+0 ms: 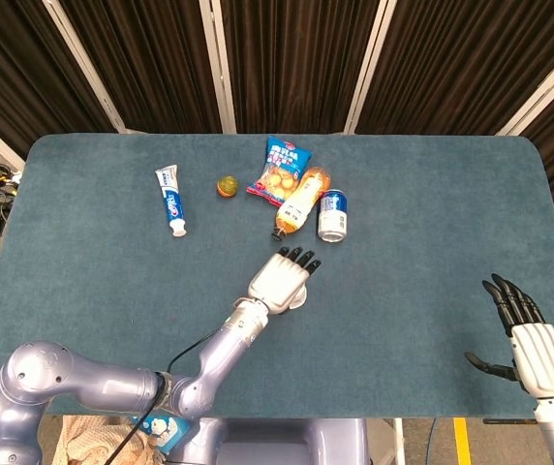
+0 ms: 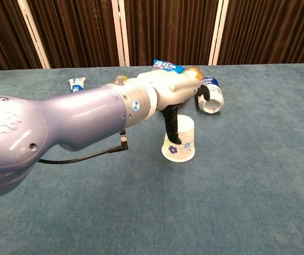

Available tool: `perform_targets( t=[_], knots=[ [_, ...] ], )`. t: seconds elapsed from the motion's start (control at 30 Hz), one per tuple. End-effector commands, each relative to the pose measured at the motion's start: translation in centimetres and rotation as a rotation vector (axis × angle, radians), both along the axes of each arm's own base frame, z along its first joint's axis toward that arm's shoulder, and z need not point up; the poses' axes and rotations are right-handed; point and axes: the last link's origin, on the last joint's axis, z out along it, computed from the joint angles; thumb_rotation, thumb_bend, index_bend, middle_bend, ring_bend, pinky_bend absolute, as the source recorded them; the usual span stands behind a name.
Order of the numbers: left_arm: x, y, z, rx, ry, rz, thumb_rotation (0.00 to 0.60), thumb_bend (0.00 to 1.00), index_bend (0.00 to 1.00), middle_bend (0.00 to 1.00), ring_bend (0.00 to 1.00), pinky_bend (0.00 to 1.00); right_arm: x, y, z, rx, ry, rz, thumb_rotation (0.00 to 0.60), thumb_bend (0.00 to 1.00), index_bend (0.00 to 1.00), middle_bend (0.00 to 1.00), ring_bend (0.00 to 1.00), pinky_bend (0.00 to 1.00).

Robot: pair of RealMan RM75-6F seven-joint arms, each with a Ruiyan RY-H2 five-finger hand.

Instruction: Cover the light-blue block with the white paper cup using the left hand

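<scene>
Chest view: you see the white paper cup standing mouth-down on the blue table, flower print facing you; no light-blue block shows beneath it.
Head view: your left hand hides most of that cup; only a sliver of white rim shows at the hand's right edge.
Left hand: in the chest view the thumb runs down the cup's near wall and touches it, while the other fingers reach forward above the cup. In the head view those fingers are stretched out and slightly apart, so nothing is clamped.
Right hand: only the head view shows it, low at the table's right edge, well apart from the cup, fingers extended and spread, holding nothing.
Far cluster, head view: one toothpaste tube, one small orange-yellow ball, one snack bag, one orange drink bottle lying down, one blue can beside it.
Chest view of the cluster: the can lies on its side just behind the hand; the tube's end and the bag's top peek over the arm.
Cups: one.
</scene>
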Motion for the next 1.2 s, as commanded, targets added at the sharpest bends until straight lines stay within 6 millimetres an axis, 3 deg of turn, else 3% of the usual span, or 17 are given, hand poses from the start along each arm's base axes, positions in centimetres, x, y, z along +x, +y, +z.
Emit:
perform_targets(
  t=[0.03, 0.23, 0.5, 0.6, 0.67, 0.73, 0.9, 1.2],
  knots=[
    [-0.2, -0.1, 1.0, 0.013, -0.036, 0.005, 0.6, 0.13, 0.12, 0.07, 0.08, 0.19, -0.1, 0.0, 0.0, 0.001, 0.001, -0.002, 0.6, 0.09, 0.0, 0.0, 0.0, 0.11],
    [-2.5, -0.4, 4.4, 0.085, -0.08, 0.007, 0.6, 0.13, 0.12, 0.08, 0.08, 0.19, -0.3, 0.0, 0.0, 0.005, 0.016, -0.014, 0.6, 0.09, 0.0, 0.0, 0.0, 0.11],
    [-10.3, -2.1, 10.6, 0.213, -0.148, 0.115, 0.6, 0.13, 0.11, 0.07, 0.08, 0.19, -0.5, 0.0, 0.0, 0.009, 0.046, -0.032, 0.6, 0.09, 0.0, 0.0, 0.0, 0.11],
    [-13.9, -3.6, 13.3, 0.261, -0.141, 0.143, 0.6, 0.13, 0.04, 0.03, 0.05, 0.15, -0.4, 0.1, -0.1, 0.005, 0.058, -0.03, 0.6, 0.09, 0.0, 0.0, 0.0, 0.11],
    [-18.5, -6.1, 16.2, 0.298, -0.115, 0.229, 0.6, 0.12, 0.0, 0.01, 0.01, 0.08, -0.3, 0.2, -0.3, 0.006, 0.082, -0.022, 0.6, 0.09, 0.0, 0.0, 0.0, 0.12],
    [-20.9, -7.9, 18.0, 0.302, -0.104, 0.248, 0.6, 0.1, 0.0, 0.0, 0.0, 0.02, -0.3, 0.3, -0.4, 0.006, 0.095, -0.021, 0.6, 0.09, 0.0, 0.0, 0.0, 0.11],
    [-24.9, -10.8, 20.9, 0.335, -0.121, 0.315, 0.6, 0.07, 0.0, 0.0, 0.0, 0.0, -0.3, 0.4, -0.5, 0.004, 0.107, -0.025, 0.6, 0.09, 0.0, 0.0, 0.0, 0.11],
    [-29.7, -14.3, 23.6, 0.434, -0.153, 0.377, 0.6, 0.07, 0.0, 0.0, 0.0, 0.0, -0.6, 0.3, -0.2, -0.006, 0.097, -0.042, 0.6, 0.09, 0.0, 0.0, 0.0, 0.11]
  ],
)
